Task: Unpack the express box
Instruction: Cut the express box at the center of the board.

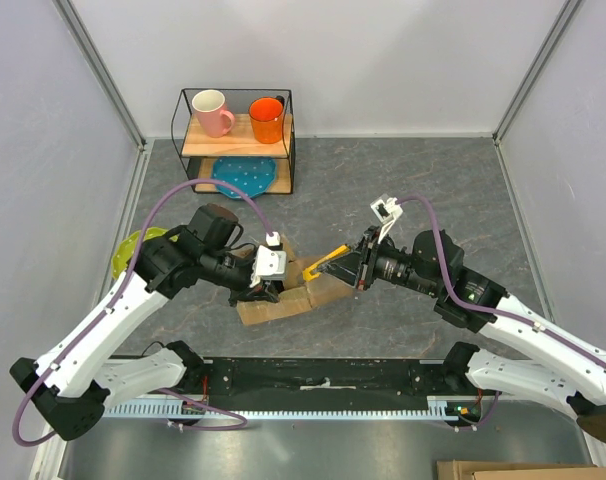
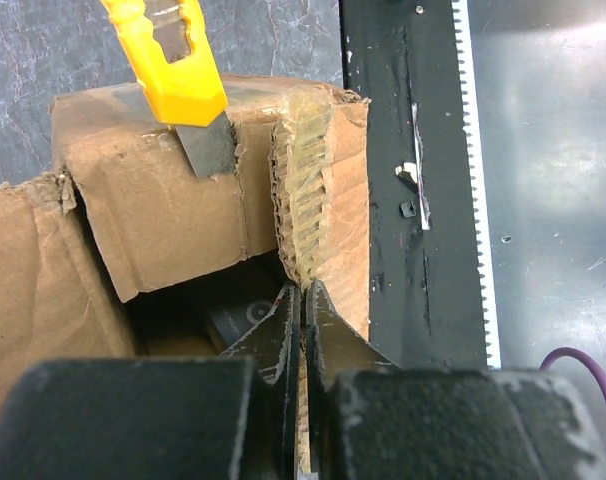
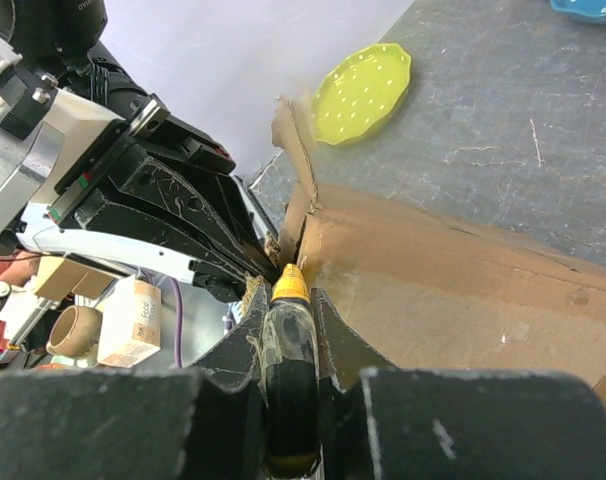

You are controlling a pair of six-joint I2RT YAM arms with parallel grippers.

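Cardboard express box (image 2: 153, 200), flap nipped between left fingers (image 2: 268, 345) — right gripper (image 3: 286, 300) (clenched) holding knife (image 2: 173, 60)

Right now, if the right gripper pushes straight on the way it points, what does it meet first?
The express box: the utility knife in the right gripper has its blade on a flap. The left gripper, pinching the box beyond, looks next; depth is unclear.

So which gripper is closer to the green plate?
Left. The left gripper pinches the box on the side toward the plate; the right gripper, holding the knife, sits beyond the box.
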